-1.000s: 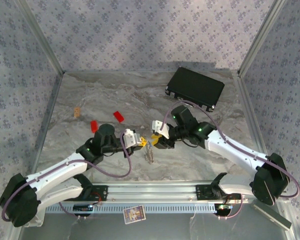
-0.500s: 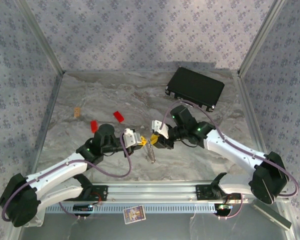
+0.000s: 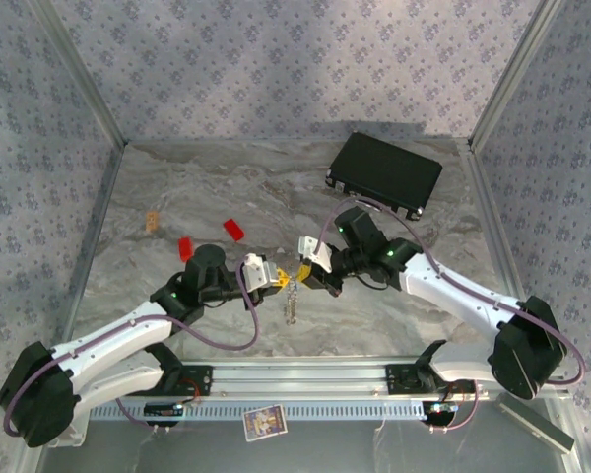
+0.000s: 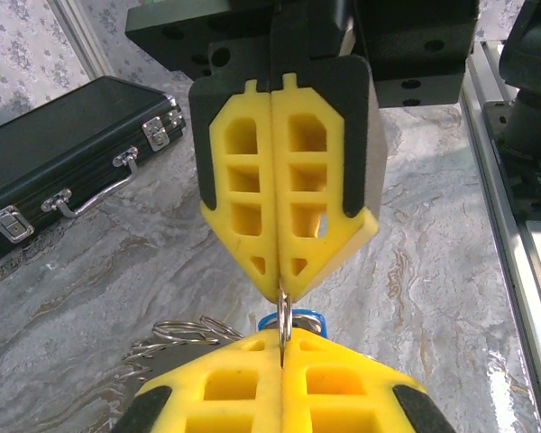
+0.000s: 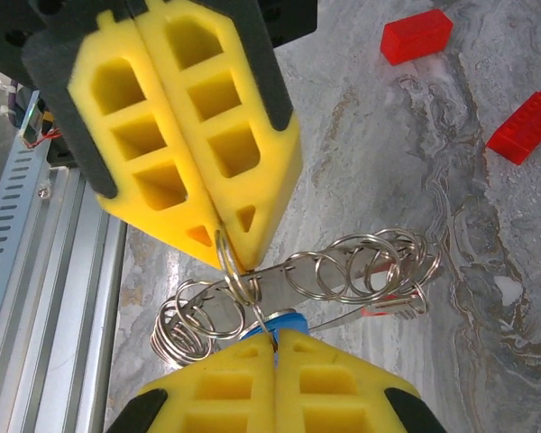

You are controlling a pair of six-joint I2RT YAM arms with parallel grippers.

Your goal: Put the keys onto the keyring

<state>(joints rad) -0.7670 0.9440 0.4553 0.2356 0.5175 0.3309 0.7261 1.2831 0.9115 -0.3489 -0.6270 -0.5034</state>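
A: Marble tabletop [image 3: 227, 187], top view: where's the keyring [image 3: 293, 301]?
B: Centre, dangling between left gripper [image 3: 276, 280] and right gripper [image 3: 303, 275], both clamped on it, tip to tip.
A: Wrist views?
B: Left: keyring edge-on, mid-frame. Right: keys [image 5: 275, 322] at the tips, keyring trailing right.

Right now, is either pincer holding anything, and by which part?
Both are shut on the keyring. The left pincer nips one small loop of its rim; the right pincer nips the loop by the blue key. The rest dangles.
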